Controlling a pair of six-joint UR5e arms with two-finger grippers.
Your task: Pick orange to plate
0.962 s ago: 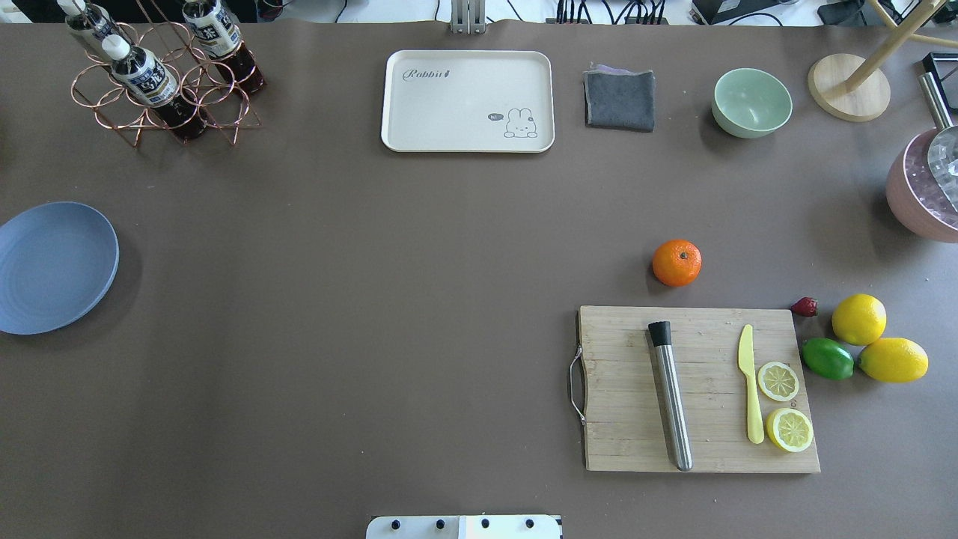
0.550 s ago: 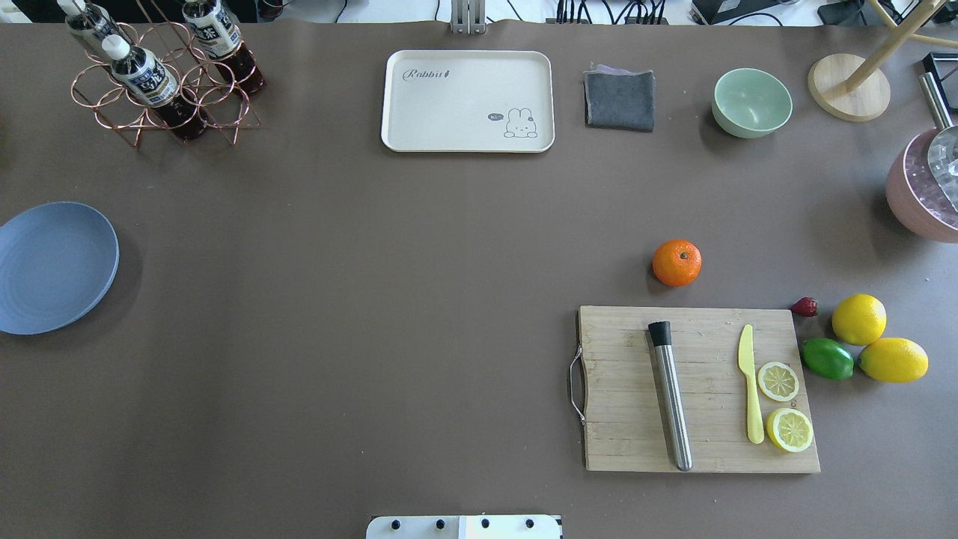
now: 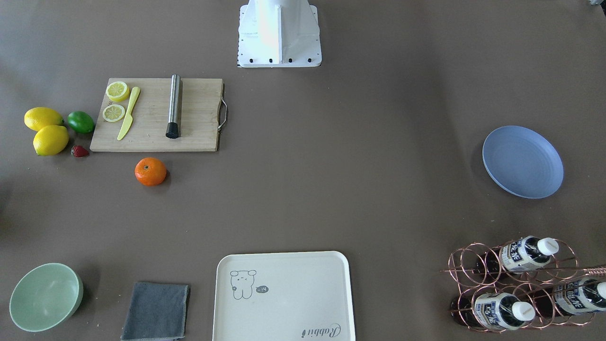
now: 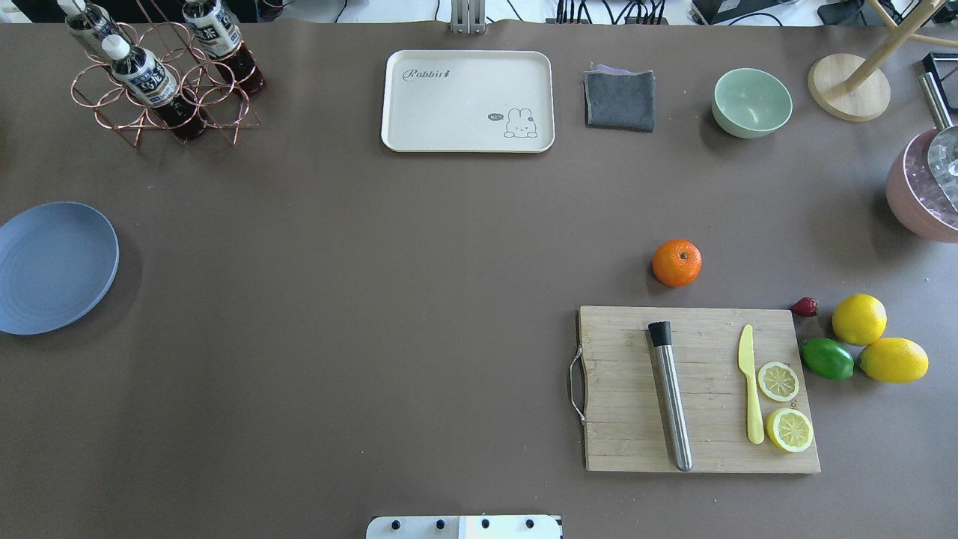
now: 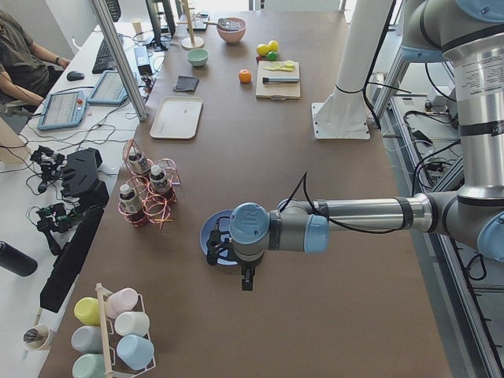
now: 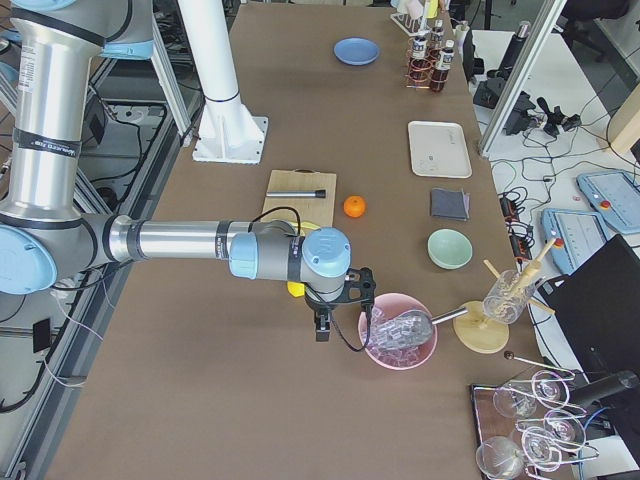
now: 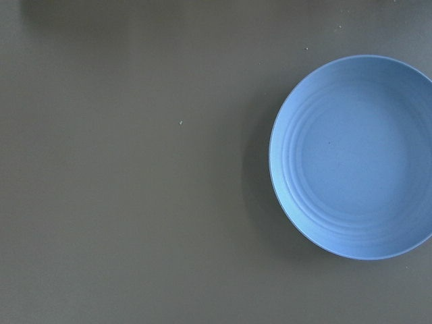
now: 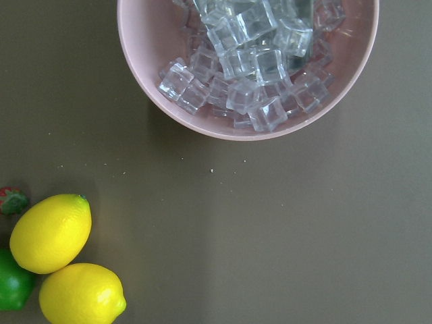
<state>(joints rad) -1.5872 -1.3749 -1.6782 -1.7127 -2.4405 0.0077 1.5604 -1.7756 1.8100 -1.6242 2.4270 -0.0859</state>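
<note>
Though beside board (image 4: pixel 621 374), orange (image 4: pixel 676 263) far from plate (image 4: pixel 52 267)

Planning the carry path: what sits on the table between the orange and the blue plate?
Nothing. In the overhead view, only bare brown table lies between the orange and the plate.

The brown bench (image 4: pixel 374 299) carries a copper wire rack (image 4: pixel 88 96), a cream tray (image 4: pixel 468 54), a grey cloth (image 4: pixel 620 99) and a green bowl (image 4: pixel 751 102) along its far edge; the blue plate (image 4: pixel 52 267) lies at its left edge; the orange (image 4: pixel 676 263) sits well apart, just beyond a cutting board (image 4: pixel 621 389); two lemons (image 4: pixel 858 319), a lime (image 4: pixel 827 358) and a strawberry (image 4: pixel 804 307) cluster beside that board; a pink bowl (image 4: pixel 909 195) stands far right.
</note>
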